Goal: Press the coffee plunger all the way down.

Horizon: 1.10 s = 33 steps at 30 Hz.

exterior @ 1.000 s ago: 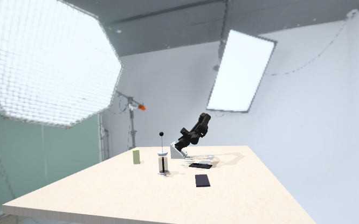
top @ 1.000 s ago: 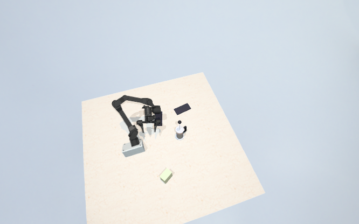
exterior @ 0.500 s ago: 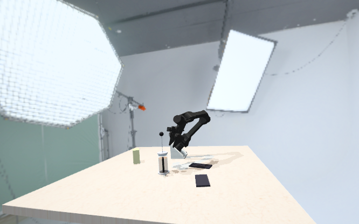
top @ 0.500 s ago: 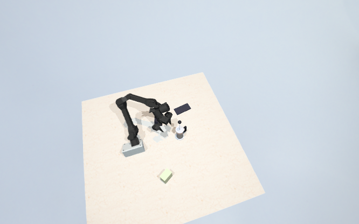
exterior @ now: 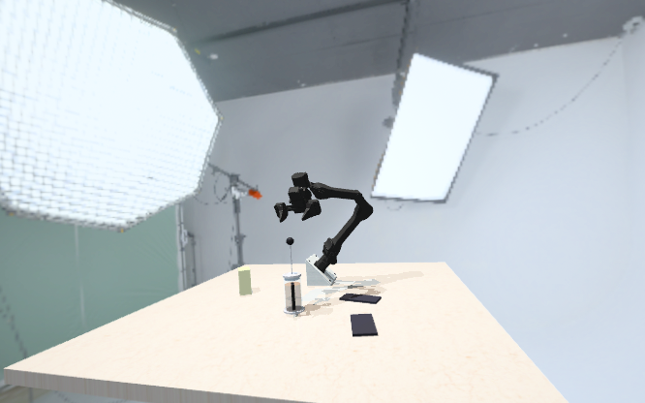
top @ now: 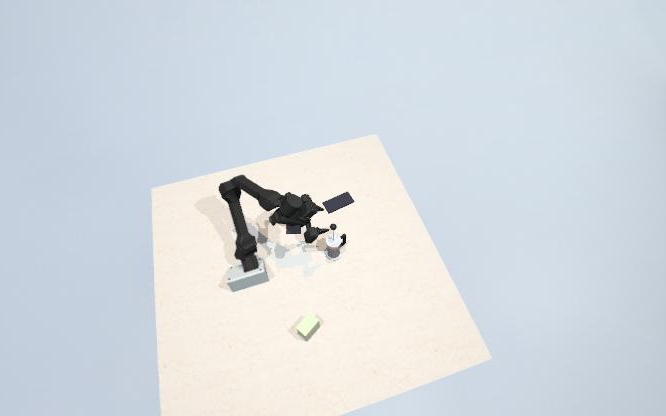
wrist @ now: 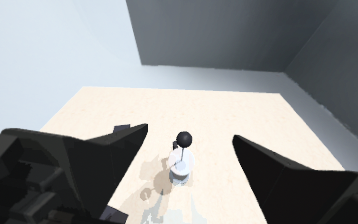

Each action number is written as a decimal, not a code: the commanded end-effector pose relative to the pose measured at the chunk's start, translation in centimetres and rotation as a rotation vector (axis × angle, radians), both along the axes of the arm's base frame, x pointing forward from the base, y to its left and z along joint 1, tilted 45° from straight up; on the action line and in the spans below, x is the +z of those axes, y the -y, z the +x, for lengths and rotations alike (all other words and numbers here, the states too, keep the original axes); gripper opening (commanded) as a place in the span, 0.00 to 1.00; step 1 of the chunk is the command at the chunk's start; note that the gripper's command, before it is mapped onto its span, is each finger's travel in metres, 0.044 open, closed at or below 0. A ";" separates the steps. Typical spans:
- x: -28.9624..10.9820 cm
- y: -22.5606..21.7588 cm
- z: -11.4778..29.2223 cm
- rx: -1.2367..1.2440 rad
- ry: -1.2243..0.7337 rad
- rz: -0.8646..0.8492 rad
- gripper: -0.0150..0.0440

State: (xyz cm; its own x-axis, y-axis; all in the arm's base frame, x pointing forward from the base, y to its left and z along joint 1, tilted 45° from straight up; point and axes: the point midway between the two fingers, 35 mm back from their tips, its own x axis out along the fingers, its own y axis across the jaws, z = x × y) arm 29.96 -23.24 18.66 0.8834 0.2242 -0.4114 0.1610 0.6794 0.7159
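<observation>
The coffee press [top: 333,251] [exterior: 292,297] [wrist: 181,165] stands upright on the table, with a dark handle on its side. Its plunger is up: the black ball knob [top: 333,226] [exterior: 290,241] [wrist: 184,139] sits on a thin rod well above the lid. My gripper [top: 324,220] [exterior: 292,220] [wrist: 189,132] is wide open and empty. In the exterior view its fingers are above the height of the knob, pointing downward. In the wrist view the knob shows between the two fingertips, a little left of the middle. No contact shows.
A dark flat slab [top: 338,202] [exterior: 363,325] [wrist: 121,128] lies on the table beyond the press. A second dark slab [top: 293,229] [exterior: 360,298] [wrist: 114,215] lies partly under the arm. A pale green block [top: 308,325] [exterior: 244,281] stands on the press's other side, away from the slabs.
</observation>
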 end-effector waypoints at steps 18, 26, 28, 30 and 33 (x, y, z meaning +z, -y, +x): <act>-4.0 -3.9 1.4 0.031 0.052 -0.039 1.00; -4.5 -4.2 2.6 0.031 0.052 -0.039 1.00; -4.6 -4.3 2.9 0.031 0.053 -0.039 1.00; -4.7 -4.4 3.1 0.031 0.053 -0.039 1.00; -4.9 -4.5 3.6 0.030 0.054 -0.039 1.00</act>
State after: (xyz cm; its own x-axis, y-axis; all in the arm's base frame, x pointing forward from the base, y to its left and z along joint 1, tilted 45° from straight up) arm 33.11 -18.78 14.07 0.8975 0.2402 -0.3699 0.0957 0.7126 0.6950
